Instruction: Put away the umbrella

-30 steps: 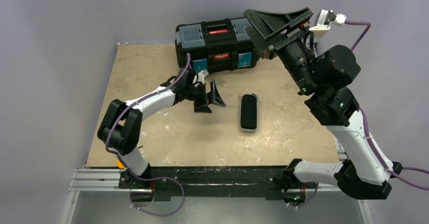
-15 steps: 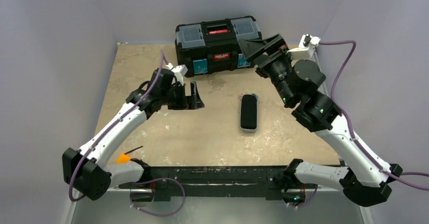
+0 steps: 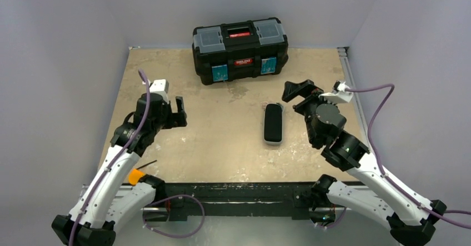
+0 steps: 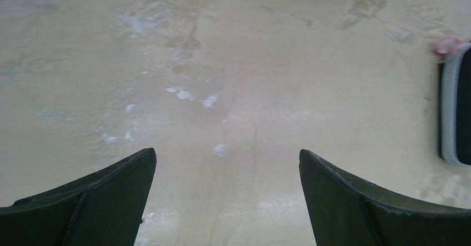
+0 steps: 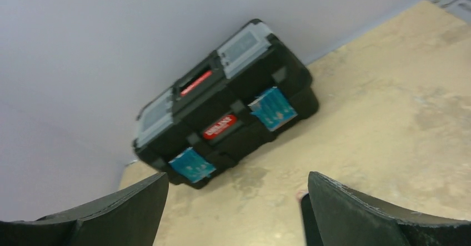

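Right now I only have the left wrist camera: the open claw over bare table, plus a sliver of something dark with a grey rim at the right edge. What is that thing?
Observer: It is a small dark oblong hard case with a grey rim, lying flat mid-table with one end pointing at the far wall.
Operator: Is anything behind it?
Observer: A black plastic toolbox with a red label sits at the far edge of the table, lid down.
Operator: And where's the other arm?
Observer: The right claw hangs open and empty just right of the case, apart from it, aimed toward the toolbox.
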You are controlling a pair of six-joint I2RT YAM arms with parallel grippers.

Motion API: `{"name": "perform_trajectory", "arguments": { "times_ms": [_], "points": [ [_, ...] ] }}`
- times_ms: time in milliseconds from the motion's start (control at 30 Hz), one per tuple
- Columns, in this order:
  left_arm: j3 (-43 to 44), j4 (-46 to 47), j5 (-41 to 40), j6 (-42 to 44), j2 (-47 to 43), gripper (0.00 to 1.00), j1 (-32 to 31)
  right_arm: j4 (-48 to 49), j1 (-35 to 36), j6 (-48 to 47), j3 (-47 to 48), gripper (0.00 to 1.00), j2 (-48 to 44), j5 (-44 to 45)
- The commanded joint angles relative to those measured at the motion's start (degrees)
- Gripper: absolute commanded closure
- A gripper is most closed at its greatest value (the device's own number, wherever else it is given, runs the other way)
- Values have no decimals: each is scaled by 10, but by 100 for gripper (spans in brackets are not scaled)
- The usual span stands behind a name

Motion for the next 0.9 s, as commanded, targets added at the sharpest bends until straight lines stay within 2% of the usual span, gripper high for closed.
{"name": "perform_trajectory", "arguments": {
  "times_ms": [0,200,333,400,667,733,867],
  "points": [
    [-96,111,-137,80,-60,0,17,54,1,-45,-80,1,-28,98],
    [-263,343,-173,182,-110,0,47,100,1,-50,-159,1,-21,185],
    [-292,446,-128,149,-61,0,130,164,-1,-73,-197,1,9,244],
    [-312,508,-113,146,-32,0,150,186,-7,-85,-202,1,30,252],
    [-370,759,-77,152,98,0,160,335,-90,-173,-238,1,81,183],
    [-368,809,-67,161,140,0,162,399,-117,-213,-262,1,94,170],
    [-335,824,-26,203,191,0,162,497,-188,-254,-314,1,124,123]
  ]
}}
